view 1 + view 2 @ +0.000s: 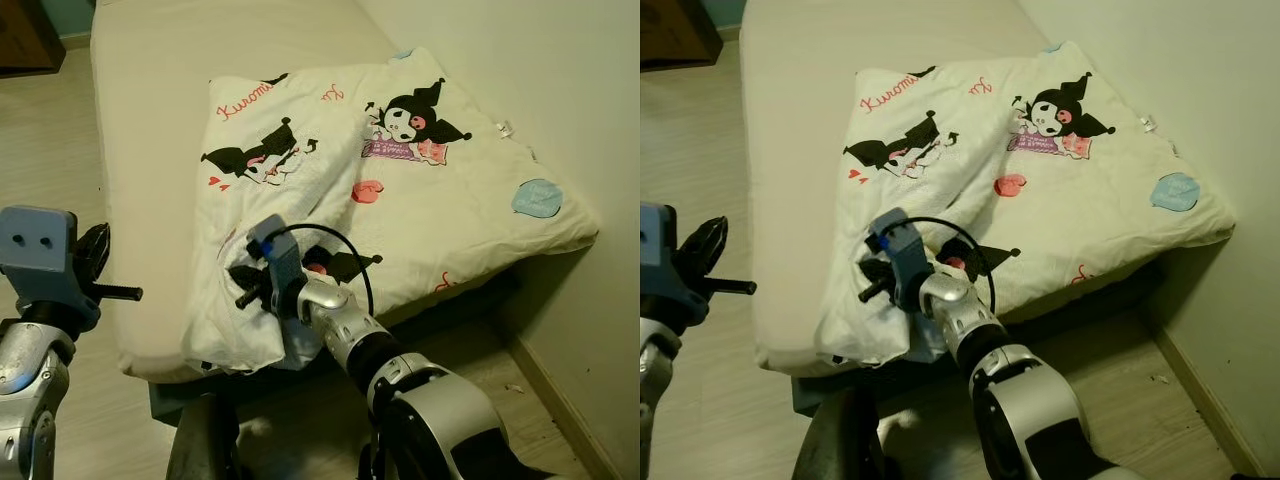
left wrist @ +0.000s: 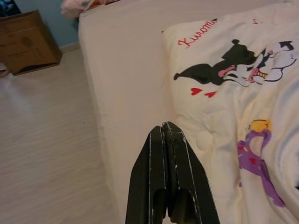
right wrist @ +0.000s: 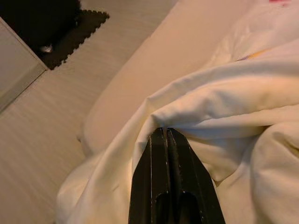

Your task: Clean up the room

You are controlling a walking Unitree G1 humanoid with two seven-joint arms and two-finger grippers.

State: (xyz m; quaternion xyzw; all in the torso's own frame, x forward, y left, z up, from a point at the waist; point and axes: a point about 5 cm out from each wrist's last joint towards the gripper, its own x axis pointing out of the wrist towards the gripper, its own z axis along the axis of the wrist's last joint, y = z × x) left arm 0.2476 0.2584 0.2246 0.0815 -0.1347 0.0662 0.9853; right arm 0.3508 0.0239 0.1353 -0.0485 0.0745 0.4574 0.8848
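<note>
My right tool [image 1: 243, 272] sits closed at the bunched near corner of the printed blanket [image 1: 400, 190], which runs away across the bed [image 1: 150, 120]. My left tool [image 2: 166, 135], also closed, hangs further off, beside the mattress edge.

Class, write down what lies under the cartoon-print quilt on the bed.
Under the quilt lies the cream mattress, bare on the robot's left. Anything beneath the quilt's bunched near corner is covered.

Dim, warm, slightly soft indoor light
</note>
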